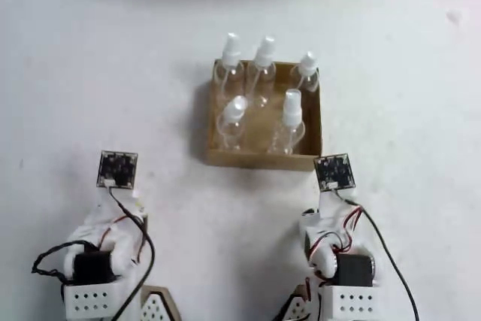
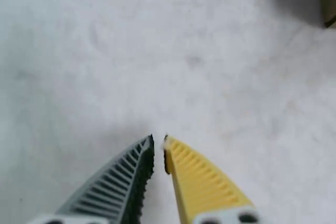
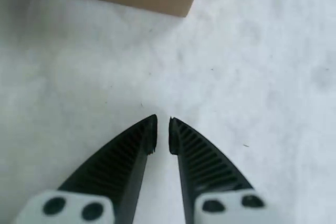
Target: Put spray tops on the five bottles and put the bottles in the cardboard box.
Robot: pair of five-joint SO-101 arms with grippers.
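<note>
Five spray-topped bottles (image 1: 261, 80), one cardboard box (image 1: 259, 159), and two tools (image 2: 159, 148) (image 3: 163, 132).

1. In the high view the white cloth-covered table (image 1: 90, 73) is bright and evenly lit. The room beyond its 12 o'clock edge is dark.
2. The shallow brown cardboard box (image 1: 263, 159) throws a short, soft shadow toward 9 o'clock, and its inner wall on that side is shaded.
3. The five clear plastic bottles (image 1: 259, 80) with white spray tops carry pale glints.
4. In the left wrist view a dark shadow lies on the table beside the box's corner.
</note>
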